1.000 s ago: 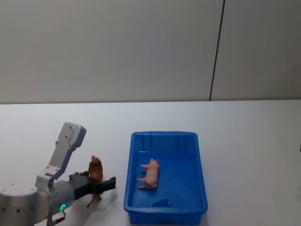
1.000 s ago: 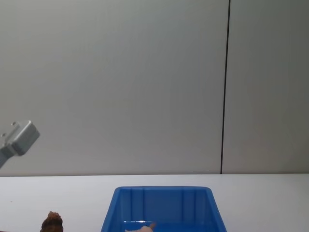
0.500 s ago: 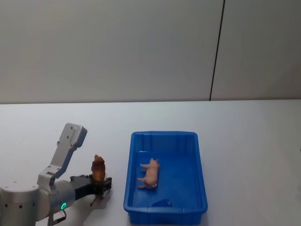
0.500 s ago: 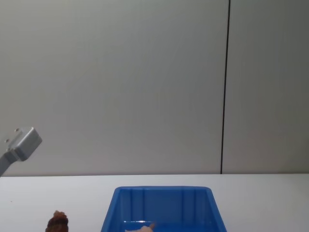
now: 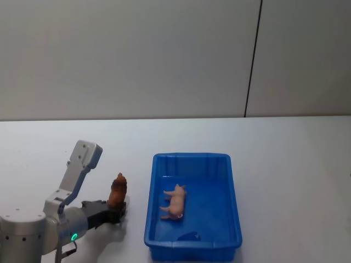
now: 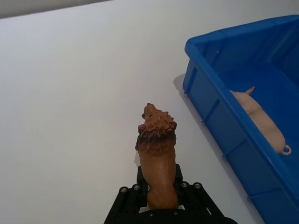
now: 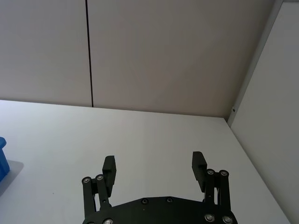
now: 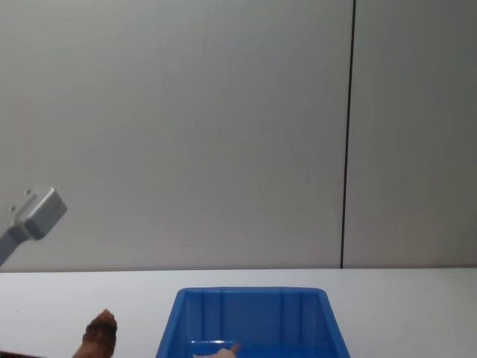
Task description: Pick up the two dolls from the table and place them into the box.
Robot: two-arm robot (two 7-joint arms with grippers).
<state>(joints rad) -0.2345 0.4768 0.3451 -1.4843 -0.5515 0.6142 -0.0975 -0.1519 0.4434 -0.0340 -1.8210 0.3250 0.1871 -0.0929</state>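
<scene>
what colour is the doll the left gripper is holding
Reddish-brown, with a darker brown shaggy mane; the doll shows best in the left wrist view, clamped in the left gripper.

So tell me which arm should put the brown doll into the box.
Left. The left gripper is already shut on the brown doll, just beside the blue box, where the pink doll lies. The right gripper is open, away from it.

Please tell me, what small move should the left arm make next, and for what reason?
Probably lift the brown doll up, to clear the rim of the blue box. The left gripper is shut on the doll's lower body, and the box stands just beside it on its right. The pale doll already lies inside. The right gripper is open, off to the side.
</scene>
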